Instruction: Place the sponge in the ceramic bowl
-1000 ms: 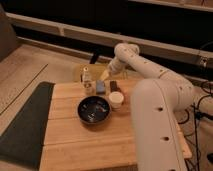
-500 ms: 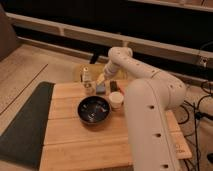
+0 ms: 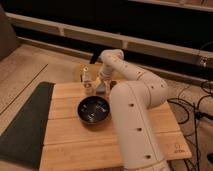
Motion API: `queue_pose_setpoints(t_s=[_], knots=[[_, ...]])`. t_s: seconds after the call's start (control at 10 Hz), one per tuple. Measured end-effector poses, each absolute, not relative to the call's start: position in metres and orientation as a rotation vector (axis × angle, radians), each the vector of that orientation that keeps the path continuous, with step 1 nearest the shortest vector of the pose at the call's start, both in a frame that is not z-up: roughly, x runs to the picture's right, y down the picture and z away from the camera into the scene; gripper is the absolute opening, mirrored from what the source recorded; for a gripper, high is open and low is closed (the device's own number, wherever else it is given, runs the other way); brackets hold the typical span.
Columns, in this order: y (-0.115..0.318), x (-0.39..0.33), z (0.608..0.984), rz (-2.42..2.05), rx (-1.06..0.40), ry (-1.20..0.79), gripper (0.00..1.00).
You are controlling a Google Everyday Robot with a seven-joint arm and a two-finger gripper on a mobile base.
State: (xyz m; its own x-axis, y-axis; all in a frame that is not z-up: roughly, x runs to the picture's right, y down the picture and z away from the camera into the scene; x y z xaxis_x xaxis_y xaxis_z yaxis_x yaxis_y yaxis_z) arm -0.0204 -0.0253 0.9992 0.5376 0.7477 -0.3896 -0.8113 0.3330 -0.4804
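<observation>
Blue shows only as a small dull patch at the far side of the table: the sponge (image 3: 101, 91), as far as I can tell, lies on the wood just beyond the far rim of the bowl (image 3: 93, 110), largely covered by the arm's tip. It looks like a low, squarish block, narrower than the bowl. I would expect it to be soft and light, so it should give under a squeeze.

Right over it hangs the gripper (image 3: 104, 86), pointing down from the bent wrist and low to the table top. Whether it stands apart or is clamped on the sponge, I cannot tell. The bowl sits near the middle of the table, round, shallow and glossy dark, with pale glints inside and no blue in it. So the sponge is not yet where the task wants it.

My reading is that the pick-up is in hand: closing in on the sponge before a lift. The sponge must come straight up, clear of the bowl's far rim. Then it needs a short carry toward the camera and a low release over the bowl's middle.

A small bottle (image 3: 87, 81) stands just left of the gripper, close enough to be knocked by a sideways move. The slatted wooden table (image 3: 75, 147) carries all of this, and a dark mat (image 3: 25, 125) lies along its left edge.
</observation>
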Motion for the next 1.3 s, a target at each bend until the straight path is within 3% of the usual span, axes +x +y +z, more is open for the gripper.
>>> queue_pose_setpoints(t_s=[0.5, 1.1, 1.3], knots=[[-0.012, -0.032, 1.021, 1.011, -0.719, 0.152, 0.63], [-0.018, -0.03, 1.028, 0.997, -0.715, 0.145, 0.04], [-0.029, -0.024, 1.022, 1.002, -0.701, 0.136, 0.0]])
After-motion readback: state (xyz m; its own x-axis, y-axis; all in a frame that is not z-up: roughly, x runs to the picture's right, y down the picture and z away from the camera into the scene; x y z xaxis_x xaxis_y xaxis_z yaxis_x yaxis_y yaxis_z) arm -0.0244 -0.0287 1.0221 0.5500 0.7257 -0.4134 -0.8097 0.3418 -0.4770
